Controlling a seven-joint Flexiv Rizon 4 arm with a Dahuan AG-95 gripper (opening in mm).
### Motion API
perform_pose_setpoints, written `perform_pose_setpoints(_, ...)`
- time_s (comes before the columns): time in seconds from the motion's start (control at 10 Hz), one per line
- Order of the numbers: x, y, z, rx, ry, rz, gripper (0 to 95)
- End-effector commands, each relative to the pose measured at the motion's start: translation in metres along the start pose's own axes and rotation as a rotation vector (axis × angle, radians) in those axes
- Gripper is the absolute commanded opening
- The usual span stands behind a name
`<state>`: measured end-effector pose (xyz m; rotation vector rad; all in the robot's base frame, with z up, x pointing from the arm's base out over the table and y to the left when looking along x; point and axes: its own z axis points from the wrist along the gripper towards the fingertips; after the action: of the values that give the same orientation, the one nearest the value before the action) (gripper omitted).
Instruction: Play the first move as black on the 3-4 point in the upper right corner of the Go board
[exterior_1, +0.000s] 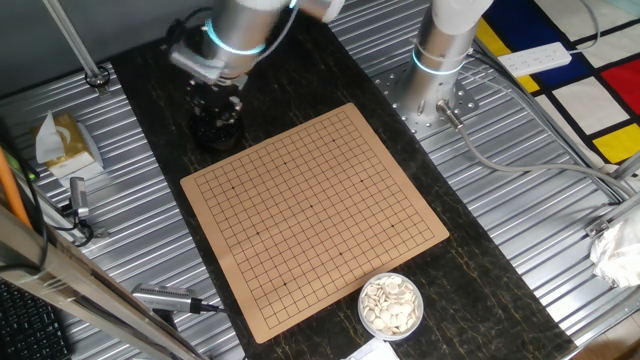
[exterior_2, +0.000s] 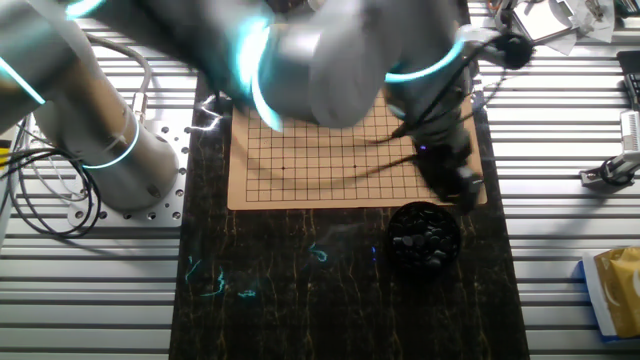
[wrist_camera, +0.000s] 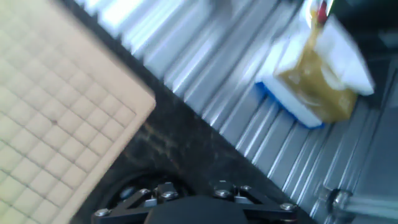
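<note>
The wooden Go board (exterior_1: 312, 212) lies in the middle of the dark mat and carries no stones. It also shows in the other fixed view (exterior_2: 350, 150), and one corner shows in the hand view (wrist_camera: 74, 99). The black stones lie in a dark bowl (exterior_2: 425, 240) off the board's edge. In one fixed view the bowl (exterior_1: 218, 132) sits under my gripper (exterior_1: 216, 106). My gripper (exterior_2: 458, 182) hangs just above the bowl, blurred. No single black stone can be picked out at its tips. The hand view shows only the gripper's body (wrist_camera: 193, 208), and the fingers are hidden.
A bowl of white stones (exterior_1: 390, 305) stands at the board's near edge. A yellow-and-white pack (exterior_1: 65, 142) lies on the ribbed metal table beyond the black bowl and also shows in the hand view (wrist_camera: 320, 78). The arm's base (exterior_1: 440, 70) stands behind the board. A metal tool (exterior_1: 165, 298) lies at the front left.
</note>
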<state>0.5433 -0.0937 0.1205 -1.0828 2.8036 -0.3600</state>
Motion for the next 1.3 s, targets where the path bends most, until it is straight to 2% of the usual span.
perform_pose_setpoints(0.1,-0.016,-0.039,0.006,0.17,-0.1,0.041,38.0)
perform_pose_setpoints(0.5,-0.023,-0.038,0.005,0.177,-0.107,0.045,38.0)
perform_pose_setpoints(0.8,-0.026,-0.037,0.005,0.157,-0.125,0.048,38.0)
perform_pose_setpoints(1.1,-0.027,-0.036,0.004,0.149,-0.122,0.057,38.0)
perform_pose_setpoints(1.3,-0.027,-0.035,0.003,0.118,-0.096,0.084,38.0)
